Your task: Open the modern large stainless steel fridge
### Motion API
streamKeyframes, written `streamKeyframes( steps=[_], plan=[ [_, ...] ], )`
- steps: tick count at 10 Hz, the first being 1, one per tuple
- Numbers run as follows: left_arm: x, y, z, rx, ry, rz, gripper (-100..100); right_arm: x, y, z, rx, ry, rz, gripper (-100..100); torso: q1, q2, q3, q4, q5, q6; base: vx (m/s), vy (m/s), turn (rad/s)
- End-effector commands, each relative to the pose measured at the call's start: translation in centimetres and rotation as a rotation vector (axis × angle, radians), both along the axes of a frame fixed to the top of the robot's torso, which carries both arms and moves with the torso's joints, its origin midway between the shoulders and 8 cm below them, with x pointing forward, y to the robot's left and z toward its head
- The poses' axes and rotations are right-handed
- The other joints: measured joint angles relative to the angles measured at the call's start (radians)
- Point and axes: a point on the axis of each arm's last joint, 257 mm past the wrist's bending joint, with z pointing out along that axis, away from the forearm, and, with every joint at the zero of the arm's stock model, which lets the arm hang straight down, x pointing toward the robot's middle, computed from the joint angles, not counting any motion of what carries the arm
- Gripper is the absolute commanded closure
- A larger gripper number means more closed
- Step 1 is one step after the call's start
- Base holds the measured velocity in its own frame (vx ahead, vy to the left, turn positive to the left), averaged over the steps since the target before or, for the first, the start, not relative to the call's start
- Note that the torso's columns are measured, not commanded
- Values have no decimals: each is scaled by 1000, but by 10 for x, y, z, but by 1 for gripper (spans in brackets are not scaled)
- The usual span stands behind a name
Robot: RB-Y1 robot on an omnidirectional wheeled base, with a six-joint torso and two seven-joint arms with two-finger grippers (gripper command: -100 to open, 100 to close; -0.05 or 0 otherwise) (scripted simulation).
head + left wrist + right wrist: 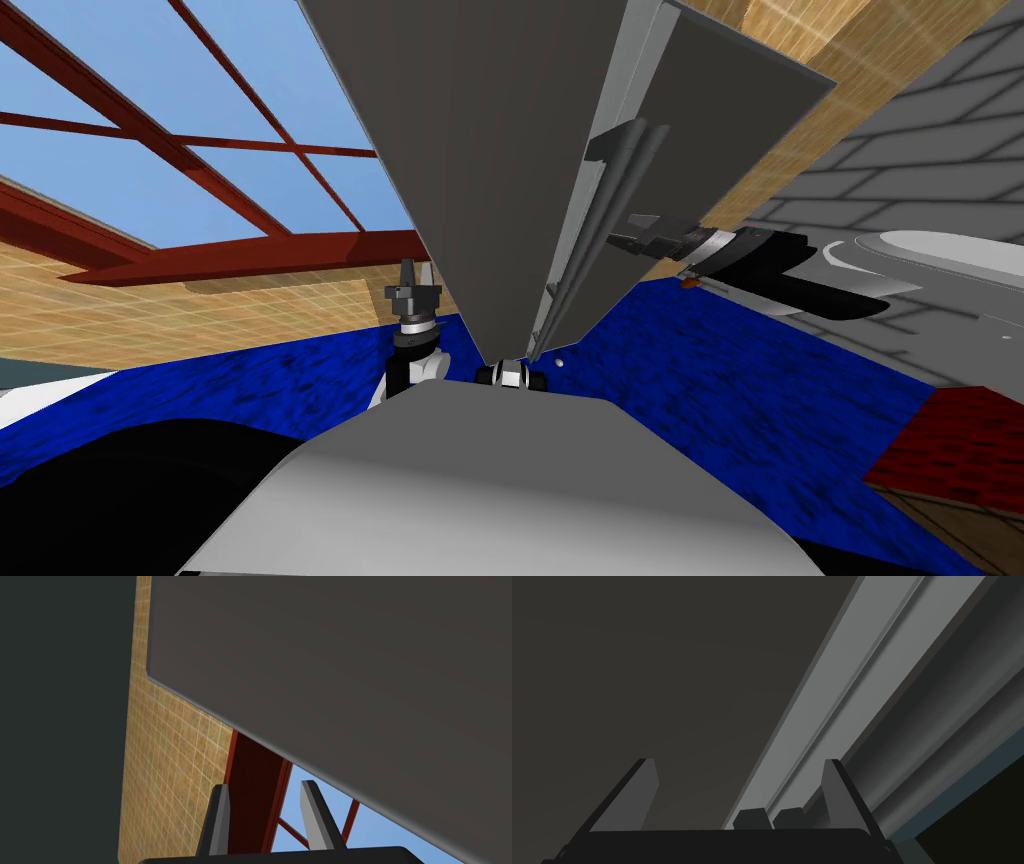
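The fridge (480,150) rises straight ahead and very close, its broad dark grey face narrowing down toward me, its left edge standing clear against the red-framed window (200,150) and the tan tiled wall (200,290); the blue floor (760,400) spreads open on both sides, wider on the right, where it runs to a grey brick wall (900,150); a second grey panel (720,120) angles off from the broad face along its right edge, and I cannot tell how far it stands ajar; between the two run a lighter grey strip and the long handle (600,210), a pair of slim bars; the right gripper (618,238) reaches in from the right, level with the handle's middle, its fingers (837,796) spread wide and clasping nothing, the lighter strip passing slantwise between them, the handle close by one finger, whether touching I cannot tell; the left gripper (415,272) points upward just beside the fridge's left edge, its fingers (220,816) parted by a narrower gap, empty, apart from the fridge wall (350,676); the surfaces are plain, matte and unmarked.
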Motion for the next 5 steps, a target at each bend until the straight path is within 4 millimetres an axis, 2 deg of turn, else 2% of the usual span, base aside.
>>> streamKeyframes(
  steps=[1,2,3,4,5],
  plan=[
    [0,0,0,0,0,0,0,2,6,17,-72,-32,2,-100,0,2,2,0,0,2,-33,69,-122],
    [0,0,0,0,0,0,0,5,5,30,-107,-56,-10,-100,-1,3,3,1,0,0,-41,85,-152],
    [0,0,0,0,1,0,0,5,7,30,-123,-55,-8,-100,2,5,4,2,1,1,-35,85,-125],
    [0,0,0,0,1,1,0,7,8,42,-160,-78,-17,-100,3,6,4,3,2,0,-48,121,-181],
    [0,1,-1,0,2,1,0,7,10,43,-170,-78,-16,-100,6,7,5,4,3,1,-25,102,-95]
  ],
)
